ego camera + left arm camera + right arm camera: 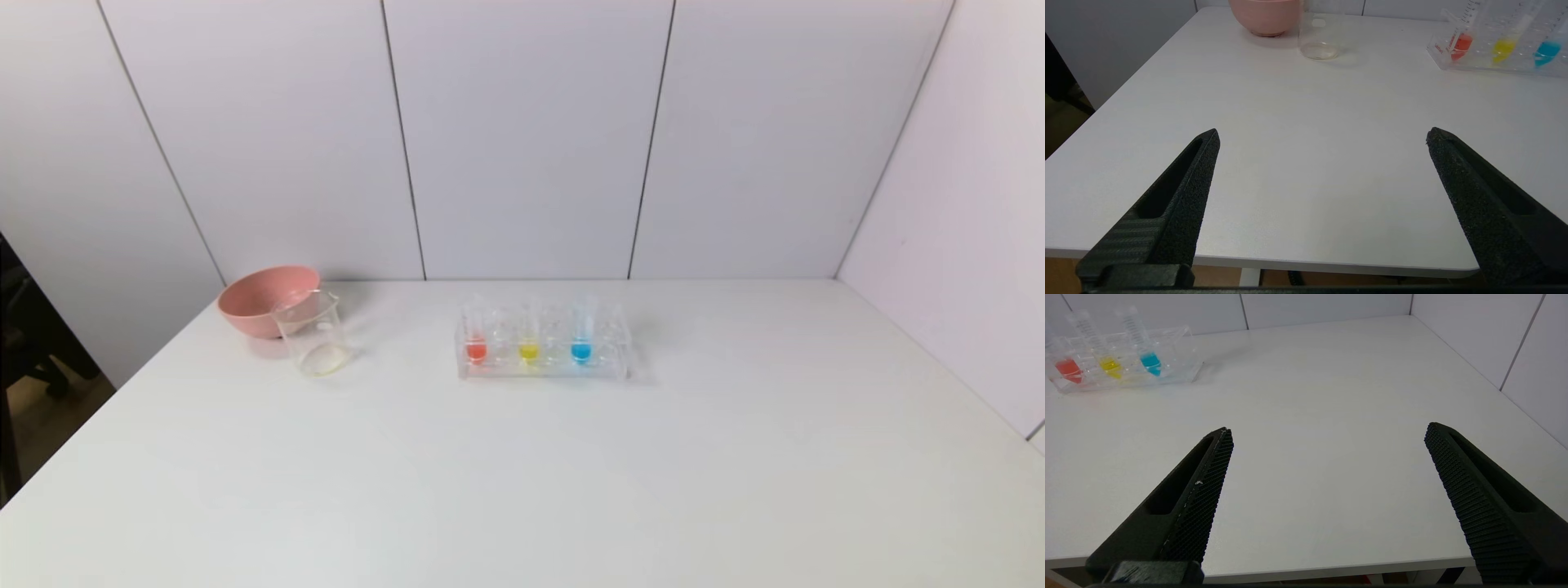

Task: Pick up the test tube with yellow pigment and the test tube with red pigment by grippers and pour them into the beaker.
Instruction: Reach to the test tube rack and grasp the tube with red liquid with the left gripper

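Observation:
A clear rack [542, 367] stands at the table's middle back. In it stand the test tube with red pigment [476, 349], the test tube with yellow pigment [529, 350] and a tube with blue liquid [580, 350]. The clear beaker [313, 335] stands to the left, in front of the pink bowl. Neither gripper shows in the head view. My left gripper [1323, 136] is open and empty over the table's near edge, far from the beaker [1318, 36] and the red tube [1461, 41]. My right gripper [1327, 430] is open and empty at the near edge, far from the yellow tube [1110, 365].
A pink bowl [265, 298] stands at the back left, touching or just behind the beaker. White walls close the back and right of the white table [522, 490]. The table's left edge drops to a dark floor area.

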